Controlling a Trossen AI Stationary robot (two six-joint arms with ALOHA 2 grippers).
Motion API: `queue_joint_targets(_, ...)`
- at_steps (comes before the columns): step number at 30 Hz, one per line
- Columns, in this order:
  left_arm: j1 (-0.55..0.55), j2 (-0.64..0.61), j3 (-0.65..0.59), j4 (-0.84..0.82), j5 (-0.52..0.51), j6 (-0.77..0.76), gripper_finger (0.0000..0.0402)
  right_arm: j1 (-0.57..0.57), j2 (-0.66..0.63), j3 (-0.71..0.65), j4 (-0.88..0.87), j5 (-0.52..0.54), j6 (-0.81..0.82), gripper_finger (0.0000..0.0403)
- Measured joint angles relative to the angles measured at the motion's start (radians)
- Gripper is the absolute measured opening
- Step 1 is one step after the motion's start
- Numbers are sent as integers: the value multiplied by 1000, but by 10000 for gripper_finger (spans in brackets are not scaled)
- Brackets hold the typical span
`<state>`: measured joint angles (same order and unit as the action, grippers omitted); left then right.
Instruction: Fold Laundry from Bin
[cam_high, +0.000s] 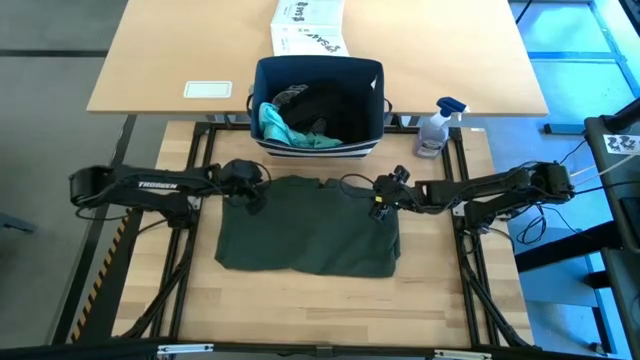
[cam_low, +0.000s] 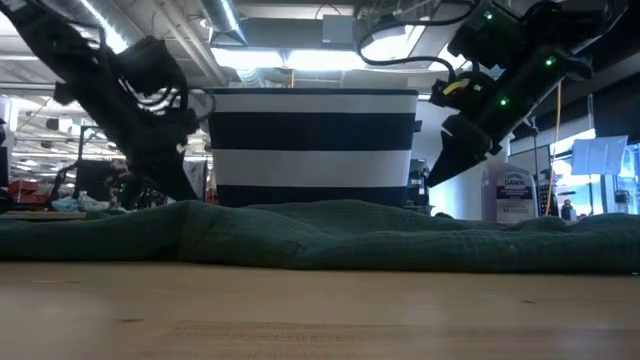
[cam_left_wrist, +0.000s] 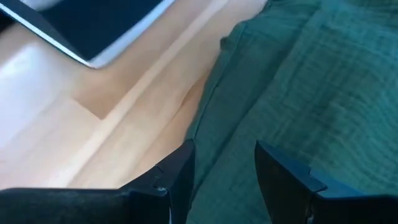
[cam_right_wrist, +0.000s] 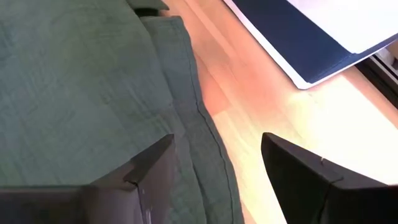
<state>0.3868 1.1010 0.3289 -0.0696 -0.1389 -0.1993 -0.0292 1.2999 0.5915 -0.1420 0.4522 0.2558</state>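
An olive-green garment (cam_high: 308, 225) lies spread flat on the wooden table, in front of the bin. The navy bin (cam_high: 318, 105) stands at the far side and holds a teal piece (cam_high: 280, 125) and dark cloth (cam_high: 325, 105). My left gripper (cam_left_wrist: 227, 180) stands open over the garment's far left edge (cam_left_wrist: 208, 118). My right gripper (cam_right_wrist: 217, 180) stands open over the garment's far right edge (cam_right_wrist: 202, 118). In the low view, the right gripper's fingertips (cam_low: 440, 170) hang clear above the cloth. My left gripper slants down at the garment's far left edge (cam_left_wrist: 208, 118), one finger over the bare wood and one over the cloth. I cannot tell whether its fingertips touch the cloth.
A spray bottle (cam_high: 437, 125) stands to the right of the bin. A white printed box (cam_high: 308, 28) and a white card (cam_high: 208, 90) lie on the far tabletop. Bare wood (cam_high: 300, 310) shows between the garment and the near edge.
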Motion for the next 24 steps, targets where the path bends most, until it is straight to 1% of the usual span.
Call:
queue_joint_targets(2, 10, 40, -15, 12, 3, 6, 159, 1, 7, 0, 18, 0, 5, 237)
queue_joint_targets(6, 29, 98, -15, 33, -32, 41, 159, 1, 30, 1, 52, 0, 6, 237)
queue_joint_targets(10, 41, 142, -15, 58, 23, 68, 157, 0, 74, 1, 47, -2, 7, 236)
queue_joint_targets(12, 43, 159, -14, 69, 31, 85, 147, 0, 102, 1, 51, -20, 8, 236)
queue_joint_targets(15, 43, 167, -13, 73, 25, 106, 119, 3, 132, 1, 71, -23, 10, 234)
queue_joint_targets(17, 43, 162, -13, 70, 25, 122, 94, 2, 138, 1, 90, -40, 8, 223)
queue_joint_targets(21, 35, 126, -14, 48, 8, 134, 41, -29, 139, 1, 83, -126, 2, 188)
queue_joint_targets(24, 29, 100, -14, 37, -12, 149, 10, -63, 139, 1, 71, -158, -13, 160)
